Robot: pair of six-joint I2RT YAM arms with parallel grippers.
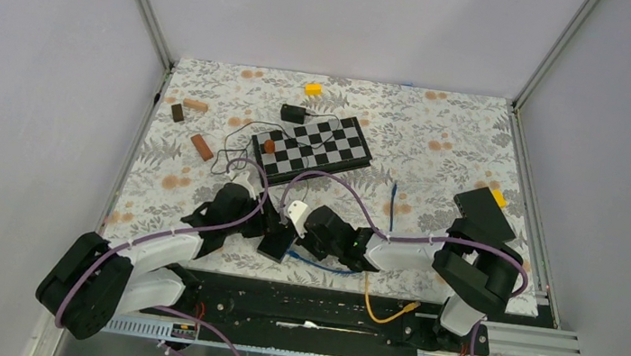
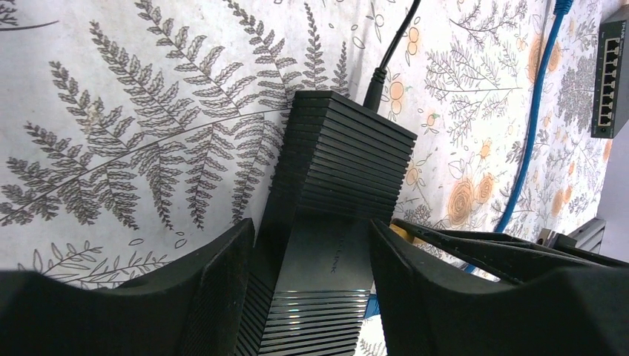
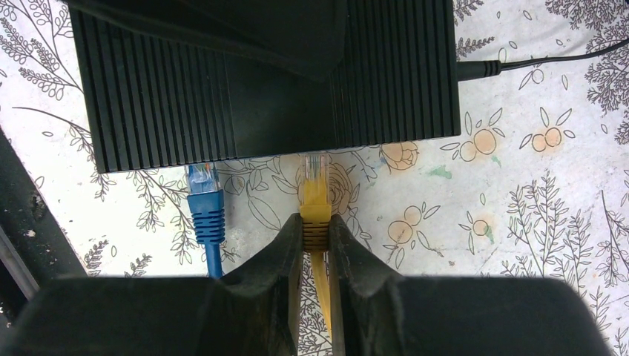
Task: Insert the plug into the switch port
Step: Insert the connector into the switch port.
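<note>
Flowered surface (image 1: 443,148) carries a black switch (image 3: 163,104); left fingers (image 2: 215,297) clasp its sides, right fingers (image 3: 274,274) pinch the yellow plug (image 3: 314,196), tip just at the switch's edge, beside a blue plug (image 3: 204,204)

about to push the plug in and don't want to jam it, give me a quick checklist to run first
1. Right gripper shut on yellow plug: ok.
2. Left gripper holding switch by both sides: ok.
3. Plug tip facing the switch edge: ok.
4. Tip lined up with a port: cannot tell, that face is hidden.
5. Blue plug off to the side of the path: ok.
</note>
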